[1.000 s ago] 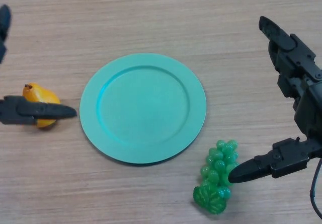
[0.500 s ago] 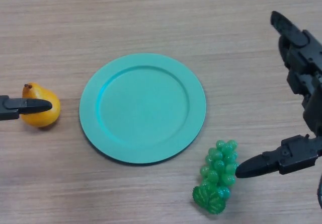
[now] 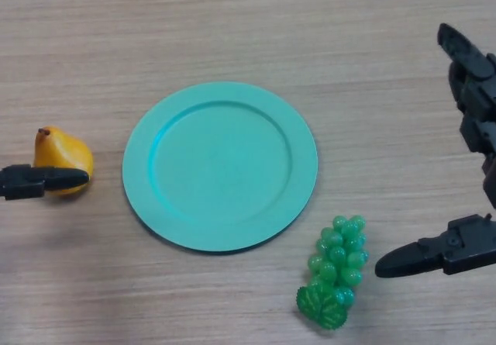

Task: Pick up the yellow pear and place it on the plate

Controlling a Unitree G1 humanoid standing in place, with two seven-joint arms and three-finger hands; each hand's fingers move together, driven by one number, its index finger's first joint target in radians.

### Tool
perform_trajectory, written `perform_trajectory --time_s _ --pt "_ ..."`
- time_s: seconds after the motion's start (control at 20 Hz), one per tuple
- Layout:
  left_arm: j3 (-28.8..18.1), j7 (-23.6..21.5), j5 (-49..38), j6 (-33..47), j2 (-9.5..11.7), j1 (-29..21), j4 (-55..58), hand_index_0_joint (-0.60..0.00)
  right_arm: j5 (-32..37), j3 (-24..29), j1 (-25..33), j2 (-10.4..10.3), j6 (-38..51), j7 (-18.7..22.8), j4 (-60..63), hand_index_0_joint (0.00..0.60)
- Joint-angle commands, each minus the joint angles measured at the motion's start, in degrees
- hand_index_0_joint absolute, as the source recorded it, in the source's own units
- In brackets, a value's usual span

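Where the wooden table (image 3: 232, 19) meets the view's left edge, only 1 finger of the left hand (image 3: 39, 181) shows, lying across the lower front of the yellow pear (image 3: 60, 152); whether that hand grips anything cannot be told. The pear rests on the table, just left of the empty teal plate (image 3: 220, 165). Right of the plate's lower edge lie green grapes (image 3: 335, 271). At far right the right hand (image 3: 457, 248) is spread wide, holding nothing.

Yellow pear (image 3: 59, 153) lies stem up-left, behind the left hand's fingertip (image 3: 71, 178); teal plate (image 3: 220, 165) beside, bare
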State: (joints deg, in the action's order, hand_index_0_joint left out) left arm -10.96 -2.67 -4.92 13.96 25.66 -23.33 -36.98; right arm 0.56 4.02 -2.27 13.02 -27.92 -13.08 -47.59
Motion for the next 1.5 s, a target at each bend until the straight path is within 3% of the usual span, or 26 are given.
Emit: perform_trajectory --time_s 0.05,0.25,0.6,0.7,0.8,0.95,1.05,1.1,1.15,1.3,1.35,1.4,1.5 --pt "-1.0 0.5 0.3 7.7 2.8 -4.3 -0.3 0.000 1.3 2.1 1.4 0.9 9.6 1.6 -3.0 0.000" --pt "1.0 -0.1 2.5 9.5 1.2 -6.3 -7.6 0.000 0.8 2.3 1.3 0.8 10.0 2.0 -2.8 0.000" --pt "1.7 -1.1 2.3 13.5 0.3 -10.4 -17.1 0.000 -0.3 2.4 1.2 0.9 9.7 1.3 -3.0 0.000" --pt "2.9 -6.2 6.2 15.9 0.4 -11.0 -19.4 0.000 0.8 2.9 1.3 0.8 8.7 1.2 -3.6 0.000" --pt "3.2 -7.9 7.7 16.1 0.5 -11.1 -20.1 -0.200 1.0 3.0 1.3 0.9 8.6 1.2 -3.6 0.000" --pt "4.4 -12.4 13.3 15.6 1.1 -11.4 -23.0 -0.600 1.2 3.0 1.6 1.2 7.4 1.1 -4.0 0.000" --pt "5.3 -14.4 17.4 15.9 2.1 -11.5 -24.2 -0.600 0.1 2.5 1.6 1.5 7.6 0.7 -3.8 0.000" --pt "3.8 -12.2 15.0 15.3 1.6 -10.8 -23.1 -0.600 -0.1 2.3 1.8 1.5 7.6 0.7 -3.7 0.000" --pt "3.3 -11.5 14.1 15.0 1.5 -10.5 -22.6 -0.499 -0.3 2.2 1.9 1.5 7.6 0.6 -3.7 0.000" --pt "1.9 -9.7 10.4 11.9 1.7 -9.0 -17.7 -0.558 -0.5 1.8 2.0 1.4 7.1 0.4 -3.9 0.349" --pt "0.2 -7.6 5.5 8.2 1.6 -7.3 -11.3 -0.583 -0.5 1.5 2.1 1.2 6.6 0.3 -4.2 0.500" --pt "-2.1 -5.4 -1.9 3.6 1.0 -4.9 -2.1 -0.597 -0.8 0.9 2.2 1.1 6.2 0.3 -4.4 0.582" --pt "-1.2 -8.0 -1.0 -0.1 0.8 -0.8 9.5 -0.600 0.0 0.7 1.8 0.8 5.5 0.3 -5.0 0.600"
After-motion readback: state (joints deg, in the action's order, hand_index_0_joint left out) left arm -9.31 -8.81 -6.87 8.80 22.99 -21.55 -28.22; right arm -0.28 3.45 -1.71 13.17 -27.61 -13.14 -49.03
